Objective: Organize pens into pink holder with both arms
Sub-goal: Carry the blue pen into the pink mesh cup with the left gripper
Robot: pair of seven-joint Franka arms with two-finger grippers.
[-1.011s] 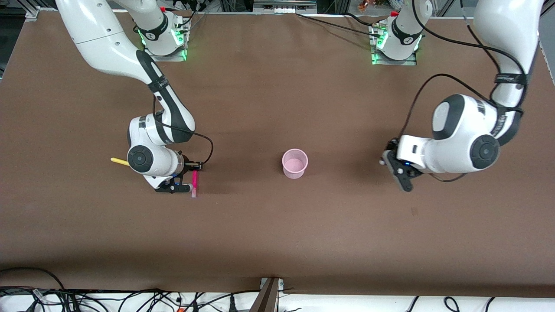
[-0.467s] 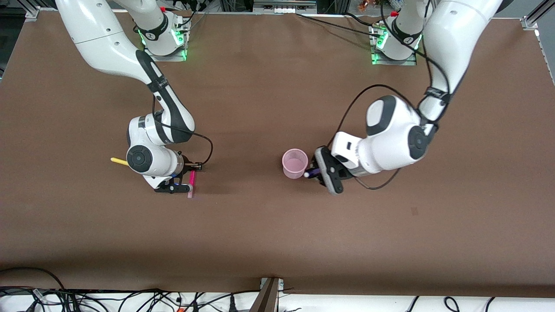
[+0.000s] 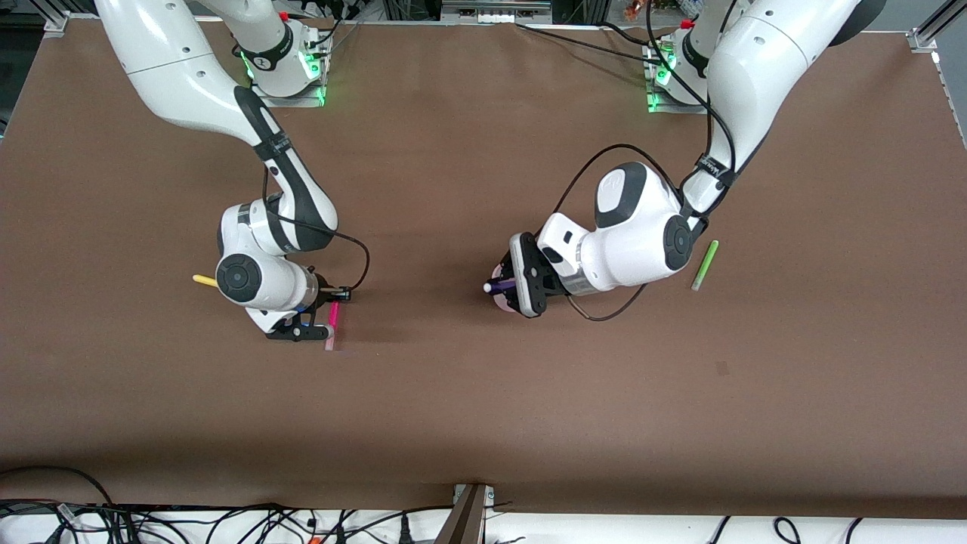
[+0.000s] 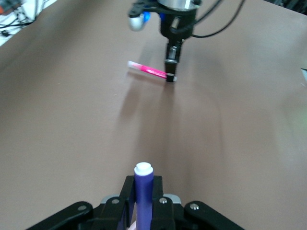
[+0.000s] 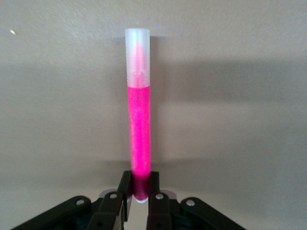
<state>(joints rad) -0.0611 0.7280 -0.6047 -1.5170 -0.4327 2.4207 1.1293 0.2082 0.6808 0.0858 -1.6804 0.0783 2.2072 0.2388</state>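
Left arm: comes down from its base at the top of the front view, bends sharply at the elbow and turns its wrist sideways toward the right arm's end of the surface [image 3: 468, 393].
Left tool [image 3: 508, 286]: over the pink holder [image 3: 500, 296], closed on the purple pen [image 3: 498, 287]; in the left wrist view the two fingers [image 4: 128, 196] press the pen's barrel from both sides.
Purple pen: held at a slant, its white end [image 4: 143, 168] sticking out past the fingertips toward the right arm's end; the barrel lies across the top of the holder.
Pink holder: near the middle of the surface, almost wholly covered by the left tool; only a sliver of its rim shows under the black fingers.
Right arm: reaches down from its base, forearm angled toward the front camera, wrist bent so the tool points down at the surface.
Right tool [image 3: 326, 317]: low above the surface, closed on the pink pen [image 3: 332, 321]; the right wrist view shows the fingers [image 5: 125, 189] pinching the pen's coloured end.
Pink pen: its pale clear cap [image 5: 137, 48] points away from the tool, toward the front camera; whether it touches the surface cannot be told.
Yellow pen [image 3: 204, 279]: lying on the surface beside the right arm's wrist, partly hidden by it.
Green pen [image 3: 704, 265]: lying on the surface toward the left arm's end, just beside the left arm's wrist, well apart from the holder.
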